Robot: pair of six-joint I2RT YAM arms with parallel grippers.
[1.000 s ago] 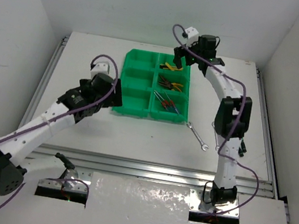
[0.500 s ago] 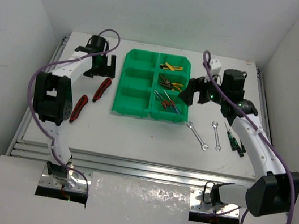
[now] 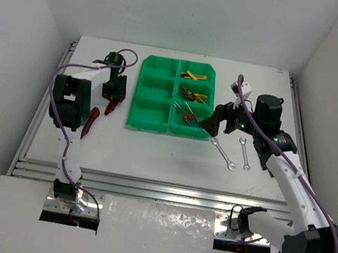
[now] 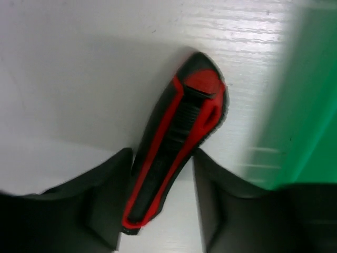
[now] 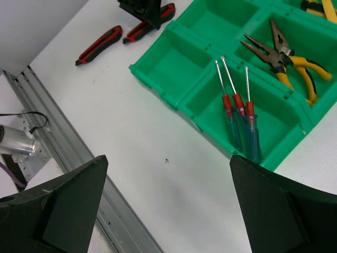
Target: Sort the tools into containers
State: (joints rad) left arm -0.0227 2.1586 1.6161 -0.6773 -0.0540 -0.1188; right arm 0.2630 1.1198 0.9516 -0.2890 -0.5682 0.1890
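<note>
Left of the green tray (image 3: 152, 112), the left pincer (image 4: 161, 158) straddles a red-and-black tool (image 4: 176, 147) lying on the bench (image 3: 151, 156). Its jaws are narrowed close about the handle, but I cannot tell whether they grip it. The right pincer (image 5: 167, 158) stands wide, holding nothing, above the tray's near right corner, with two wrenches (image 3: 223, 154) nearby.

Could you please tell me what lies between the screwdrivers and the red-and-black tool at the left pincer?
One empty green bin, then bare table; the right wrist view shows it.
</note>
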